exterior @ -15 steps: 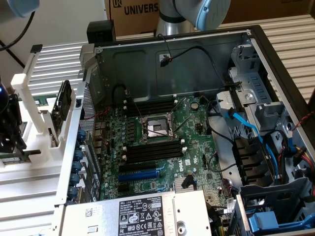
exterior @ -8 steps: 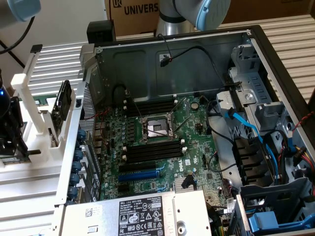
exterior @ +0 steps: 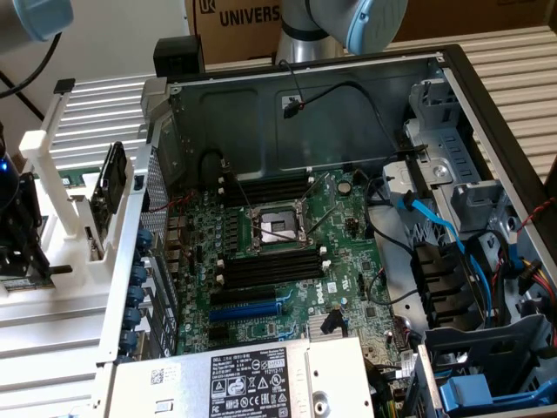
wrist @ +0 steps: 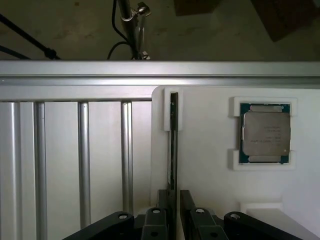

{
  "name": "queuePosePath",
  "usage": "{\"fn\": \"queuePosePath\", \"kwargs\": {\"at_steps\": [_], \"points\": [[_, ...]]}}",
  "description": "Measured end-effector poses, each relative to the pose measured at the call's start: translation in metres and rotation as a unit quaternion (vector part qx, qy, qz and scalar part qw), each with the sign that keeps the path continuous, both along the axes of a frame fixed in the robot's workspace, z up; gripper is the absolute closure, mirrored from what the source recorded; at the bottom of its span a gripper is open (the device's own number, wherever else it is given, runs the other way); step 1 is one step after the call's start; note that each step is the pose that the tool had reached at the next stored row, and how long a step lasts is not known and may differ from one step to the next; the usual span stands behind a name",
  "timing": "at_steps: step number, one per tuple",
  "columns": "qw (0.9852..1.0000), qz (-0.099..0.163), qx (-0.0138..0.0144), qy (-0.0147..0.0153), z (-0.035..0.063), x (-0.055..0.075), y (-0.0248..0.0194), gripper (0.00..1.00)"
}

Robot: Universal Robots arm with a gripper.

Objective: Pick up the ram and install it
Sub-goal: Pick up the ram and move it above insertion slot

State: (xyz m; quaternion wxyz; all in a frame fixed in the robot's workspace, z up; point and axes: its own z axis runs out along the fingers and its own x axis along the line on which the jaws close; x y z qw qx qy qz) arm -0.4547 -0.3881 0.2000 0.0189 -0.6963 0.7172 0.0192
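The jaws stand slightly open, holding nothing, their two black fingers (wrist: 162, 210) set on either side of the near end of the ram (wrist: 173, 145). The ram stands on its edge in a narrow slot of the white holder (wrist: 210, 200) and runs straight ahead from the jaws, with a sliver of space showing between it and one finger. Ahead of the jaws and off to one side, a processor chip (wrist: 265, 132) lies flat in its own recess of the same holder. The holder rests on the ribbed aluminium table (wrist: 60, 160). In the exterior view the open computer case (exterior: 348, 96) with its motherboard (exterior: 287, 252) and bare black memory slots (exterior: 270, 266) lies well apart from the jaws, toward the exterior view's right
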Motion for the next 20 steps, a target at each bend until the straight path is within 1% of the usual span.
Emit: {"fn": "queuePosePath", "kwargs": {"at_steps": [1, 2, 3, 4, 9, 10, 11, 13, 16, 18, 19, 20], "points": [[1.0, 0.0, 0.0, 0.0, 0.0, 0.0, 0.0, 0.77], [1.0, 0.0, 0.0, 0.0, 0.0, 0.0, 0.0, 0.84], [1.0, 0.0, 0.0, 0.0, 0.0, 0.0, 0.0, 0.84], [1.0, 0.0, 0.0, 0.0, 0.0, 0.0, 0.0, 0.88], [1.0, 0.0, 0.0, 0.0, 0.0002, 0.0, 0.0, 0.88], [1.0, 0.0, -0.0003, -0.0001, 0.0033, 0.0, 0.0, 0.88], [1.0, 0.0, -0.0019, 0.0, 0.0091, 0.0, 0.0, 0.88], [1.0, 0.0, -0.0024, 0.0, 0.0157, -0.001, 0.0, 0.88], [1.0, -0.002, -0.0035, 0.0, 0.0348, -0.002, 0.0, 0.88], [1.0, -0.003, -0.0049, 0.0, 0.0392, -0.002, 0.0, 0.88], [1.0, -0.004, -0.0061, 0.0001, 0.0439, -0.002, 0.0, 0.88], [1.0, -0.004, -0.0066, 0.0, 0.0468, -0.002, -0.0001, 0.88]]}}
